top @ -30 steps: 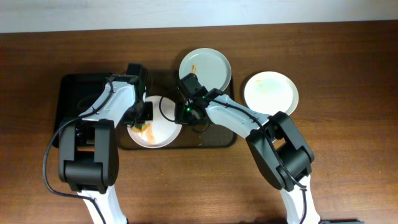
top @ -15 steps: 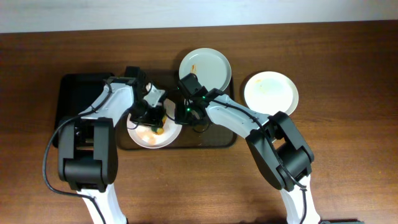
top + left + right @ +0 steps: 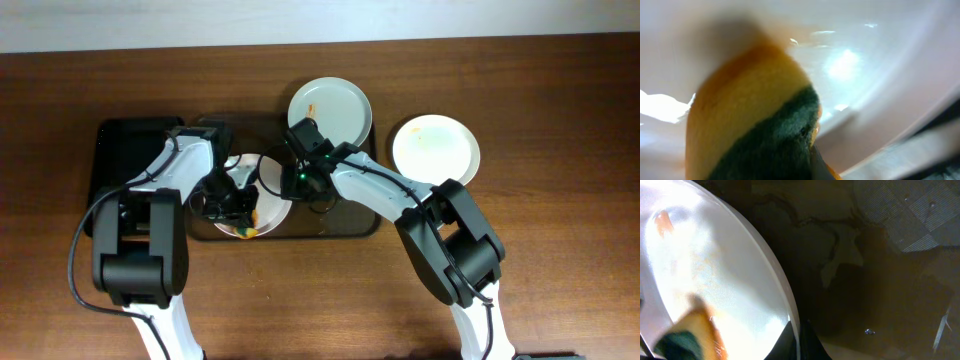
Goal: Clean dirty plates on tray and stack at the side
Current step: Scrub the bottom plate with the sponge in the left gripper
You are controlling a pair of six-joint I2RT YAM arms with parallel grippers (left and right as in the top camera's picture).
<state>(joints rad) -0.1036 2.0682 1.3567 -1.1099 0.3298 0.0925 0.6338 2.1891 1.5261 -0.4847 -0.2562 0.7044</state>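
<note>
My left gripper (image 3: 233, 204) is clamping the sponge (image 3: 755, 130), pressing it onto the dirty plate (image 3: 715, 270) directly beneath its jaws. My right gripper (image 3: 797, 342) is pinching that plate's rim between narrowed jaws, with the tray (image 3: 865, 305) lying under and beyond them.

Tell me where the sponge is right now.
The sponge is in the left claw, pressed on the dirty plate on the tray, left of centre in the overhead view.
</note>
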